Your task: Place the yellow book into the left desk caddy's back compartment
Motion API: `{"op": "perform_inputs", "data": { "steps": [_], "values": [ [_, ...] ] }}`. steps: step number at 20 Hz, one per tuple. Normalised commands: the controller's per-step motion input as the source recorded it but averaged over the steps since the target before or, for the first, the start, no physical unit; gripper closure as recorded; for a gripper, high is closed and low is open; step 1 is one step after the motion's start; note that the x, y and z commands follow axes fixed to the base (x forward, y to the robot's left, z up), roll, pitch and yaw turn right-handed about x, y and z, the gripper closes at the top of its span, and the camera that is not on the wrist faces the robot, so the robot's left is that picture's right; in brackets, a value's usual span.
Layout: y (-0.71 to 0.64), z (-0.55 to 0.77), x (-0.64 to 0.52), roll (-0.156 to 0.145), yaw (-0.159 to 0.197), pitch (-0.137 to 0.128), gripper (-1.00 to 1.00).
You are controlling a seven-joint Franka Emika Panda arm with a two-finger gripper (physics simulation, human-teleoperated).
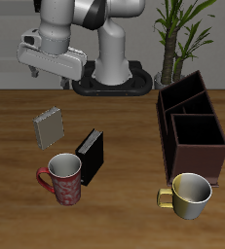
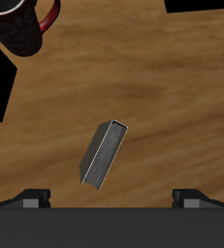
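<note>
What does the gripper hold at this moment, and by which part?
Nothing is held. The gripper hangs open above the yellow book, which lies free on the table.

Below me: yellow book standing on edge on wooden table, tilted diagonally. Red mug (only part showing) farther off. My fingertips apart, touching nothing.
</note>
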Motion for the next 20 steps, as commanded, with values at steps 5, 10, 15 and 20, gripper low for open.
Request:
{"op": "perform_inputs", "data": {
  "steps": [5, 10, 15, 20],
  "values": [
    [-0.01, -0.11, 0.07, 0.006, -0.017, 0.009, -1.00],
    [-0.05, -0.23, 0.08, 0.000, 0.006, 0.016, -1.00],
    [-0.04, -0.27, 0.06, 0.008, -0.021, 0.029, -1.00],
    [-0.07, -0.30, -0.04, -0.023, -0.015, 0.038, -1.00]
  ]
}}
